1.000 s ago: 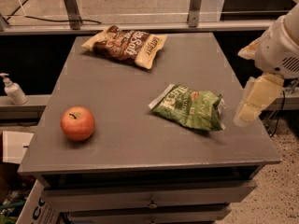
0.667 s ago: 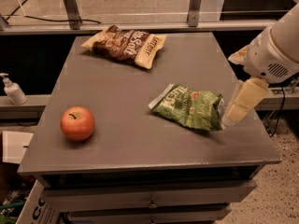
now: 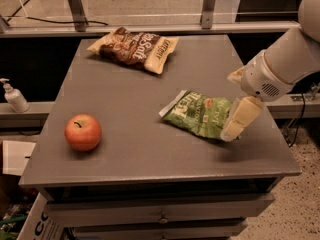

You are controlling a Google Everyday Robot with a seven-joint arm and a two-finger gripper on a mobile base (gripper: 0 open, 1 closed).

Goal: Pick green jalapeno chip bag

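The green jalapeno chip bag (image 3: 199, 112) lies flat on the right half of the grey table (image 3: 140, 89), a crinkled green foil bag with white lettering and a small red mark. My gripper (image 3: 234, 127) hangs from the white arm that comes in from the right. Its cream finger (image 3: 240, 117) points down over the bag's right end, at or just above the table top. The right end of the bag is partly hidden behind it.
A brown-and-cream chip bag (image 3: 136, 48) lies at the back of the table. A red apple (image 3: 83, 132) sits at the front left. A soap dispenser bottle (image 3: 14, 96) stands on a ledge left of the table. Drawers (image 3: 160, 215) run below the front edge.
The arm has moved left and down, from beside the table's right edge to over the right end of the green bag. The bag, apple and brown bag have not moved.
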